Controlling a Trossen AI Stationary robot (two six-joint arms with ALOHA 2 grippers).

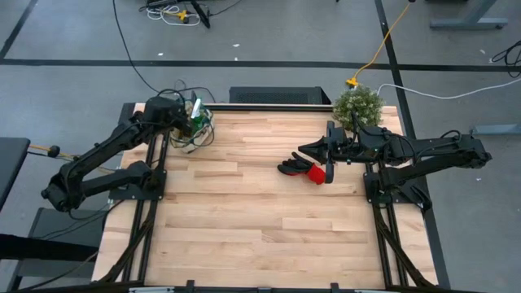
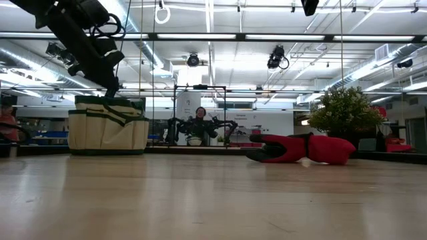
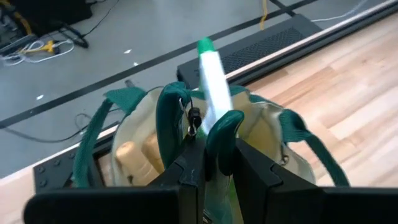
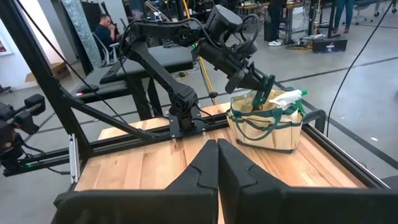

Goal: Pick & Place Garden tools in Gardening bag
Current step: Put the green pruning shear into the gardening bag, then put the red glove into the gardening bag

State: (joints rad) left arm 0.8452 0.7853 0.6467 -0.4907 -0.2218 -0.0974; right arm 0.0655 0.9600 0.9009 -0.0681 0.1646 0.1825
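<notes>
In the low view, the bare light wooden surface (image 2: 200,200) fills the bottom of the frame. Farther back, right of the middle, lies a pair of black-and-red gloves (image 2: 300,149), flat on the wood. They are still outside the bag. Behind them at the right stands a bushy green plant (image 2: 345,110), which is not a tool.

In the high view, the right hand (image 1: 329,152) sits right of the middle, just beside the gloves (image 1: 303,169). Its fingers are pressed together with nothing between them.

Farthest back, at the left of the low view, stands the small round beige fabric bag with dark green trim and handles (image 2: 108,127). The left hand (image 3: 214,158) hangs over it and is clamped on one of the bag's green handles. A green and white spray bottle (image 3: 214,87) pokes up out of the bag's mouth. Two pale wooden handles (image 3: 134,155) already show inside.

The step in hand looks like adjusting the bag by its handle. Next, the left hand likely needs to let go and lift straight up, clear of the green handles. Then the gloves wait to be picked up.
</notes>
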